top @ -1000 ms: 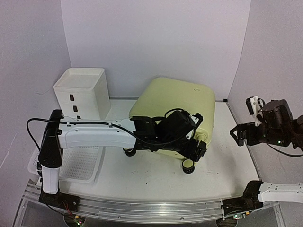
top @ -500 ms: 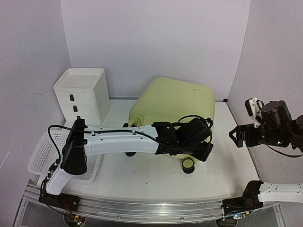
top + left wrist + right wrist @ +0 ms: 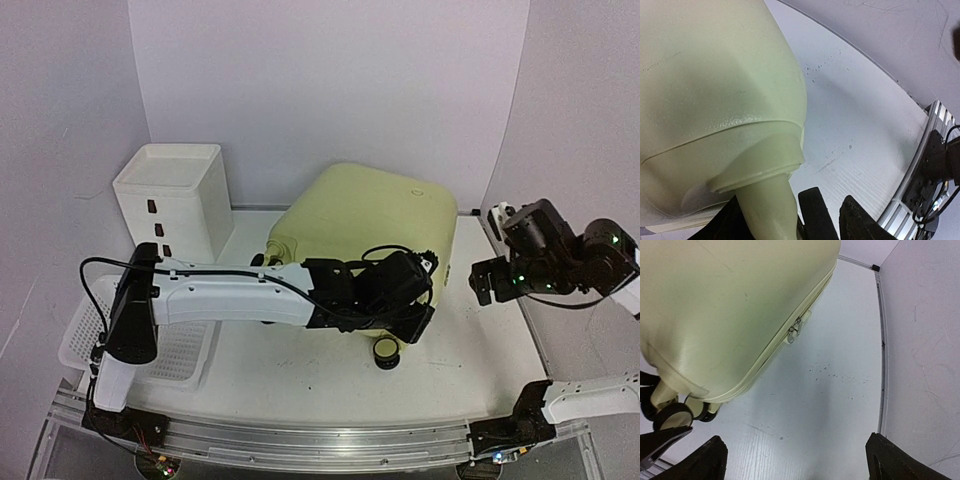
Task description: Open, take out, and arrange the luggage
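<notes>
Closed pale yellow suitcase point(image 3: 375, 215) lies at the middle back of the white table point(image 3: 300, 375). The left gripper point(image 3: 412, 322) straddles its near wheel mount; grip unclear. The right gripper point(image 3: 482, 283) hovers spread wide alongside.

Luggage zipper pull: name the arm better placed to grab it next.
Probably right: the right hand, open, faces the side of the luggage, zipper pull in plain wrist view. The left hand straddles a wheel leg at the near corner.
</notes>
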Controlling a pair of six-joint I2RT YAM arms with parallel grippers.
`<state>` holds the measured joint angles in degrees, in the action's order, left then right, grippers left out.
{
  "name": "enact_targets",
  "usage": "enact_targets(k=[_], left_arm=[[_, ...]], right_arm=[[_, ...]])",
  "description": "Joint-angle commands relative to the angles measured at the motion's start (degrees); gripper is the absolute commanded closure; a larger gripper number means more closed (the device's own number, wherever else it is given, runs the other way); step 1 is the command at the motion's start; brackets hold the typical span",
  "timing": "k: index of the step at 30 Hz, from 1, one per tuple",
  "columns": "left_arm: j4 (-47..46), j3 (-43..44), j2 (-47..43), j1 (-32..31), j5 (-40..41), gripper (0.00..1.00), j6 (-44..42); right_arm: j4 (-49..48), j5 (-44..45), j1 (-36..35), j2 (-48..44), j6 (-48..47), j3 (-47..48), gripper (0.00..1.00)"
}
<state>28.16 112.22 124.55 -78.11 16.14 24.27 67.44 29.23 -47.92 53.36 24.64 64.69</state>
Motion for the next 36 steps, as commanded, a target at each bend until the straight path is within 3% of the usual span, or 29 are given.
enact_targets(k=[1,3,6,12,14,17,19,20,24,29,33,36], left_arm=[[5.06,-7.03,-7.00,-2.83,-5.21,0.73,-4.14],[5.05,-10.41,-9.64,-3.95,-6.05,0.73,-3.99],[5.07,-17.03,-14.74,-4.75,-6.24,0.73,-2.87],[6.04,-30.68,-25.10,-4.78,-4.86,0.68,0.75],[7.03,-34.11,-28.14,-4.70,-3.90,0.59,2.72],[7.95,-37.31,-33.00,-4.53,-5.44,0.30,4.61],[8.68,-38.15,-36.76,-4.15,-7.58,0.03,5.16],[9.19,-38.40,-38.61,-3.58,-8.56,0.01,5.95],[9.15,-40.19,-46.02,3.80,-17.31,0.01,10.10],[6.10,-40.47,-51.24,14.58,-16.72,0.01,12.69],[2.96,-38.94,-47.05,23.17,-20.82,0.00,16.87],[0.75,-34.84,-40.14,25.44,-23.72,0.01,16.35]], right_arm=[[-2.53,5.75,2.70,8.29,-5.40,8.04,0.02],[-3.72,-3.78,11.08,13.12,-7.29,12.88,0.02],[-7.93,-28.39,27.00,20.15,-7.86,17.63,0.02],[-8.65,-52.19,40.83,39.51,-4.84,34.78,0.02],[-8.91,-59.03,43.16,47.54,-3.47,42.05,0.02],[-8.75,-68.49,44.99,58.25,-0.90,52.32,0.02],[-8.19,-72.41,45.43,62.93,-0.95,56.87,0.02],[-8.12,-73.73,45.46,64.20,-1.65,57.74,0.02],[-8.16,-79.60,45.43,66.40,-3.21,56.61,0.02],[-8.40,-80.26,45.37,61.08,-7.21,46.40,0.02],[-10.36,-81.60,45.37,54.81,-8.38,37.03,0.02],[-11.10,-80.68,45.37,51.08,-9.00,31.00,0.02]])
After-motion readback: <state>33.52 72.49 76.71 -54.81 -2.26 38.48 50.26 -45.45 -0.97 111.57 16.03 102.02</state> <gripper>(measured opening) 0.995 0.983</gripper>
